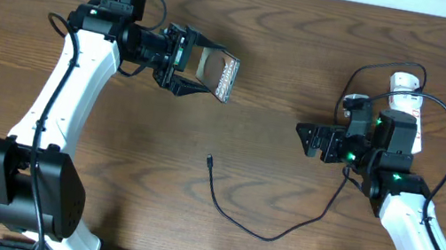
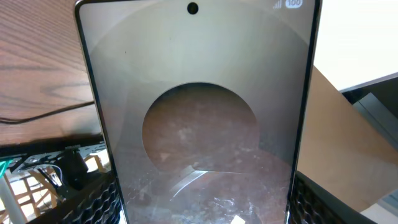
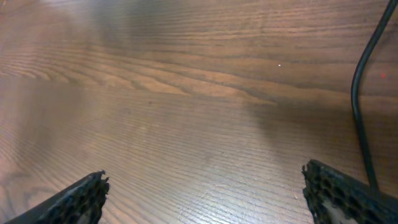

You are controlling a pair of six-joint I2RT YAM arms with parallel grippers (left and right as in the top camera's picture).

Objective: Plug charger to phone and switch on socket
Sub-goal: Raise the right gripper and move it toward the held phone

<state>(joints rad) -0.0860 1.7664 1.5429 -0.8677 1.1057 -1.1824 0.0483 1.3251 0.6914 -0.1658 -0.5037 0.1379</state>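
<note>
The left gripper (image 1: 193, 73) pinches the phone (image 1: 220, 73) by its edges, tilted above the table (image 1: 310, 31). The right gripper (image 1: 307, 140), jaws spread and empty, hovers near the charger cable (image 1: 252, 234).

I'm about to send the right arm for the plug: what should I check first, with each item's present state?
1. The glossy phone is clamped in the left gripper: ok.
2. The right gripper is open and empty: ok.
3. The thin black charger cable has its connector tip lying free on the wooden table: ok.
4. Where the phone's charging port faces: cannot tell.
5. Switch position on the white power strip: cannot tell, since the arm covers part of it.
</note>
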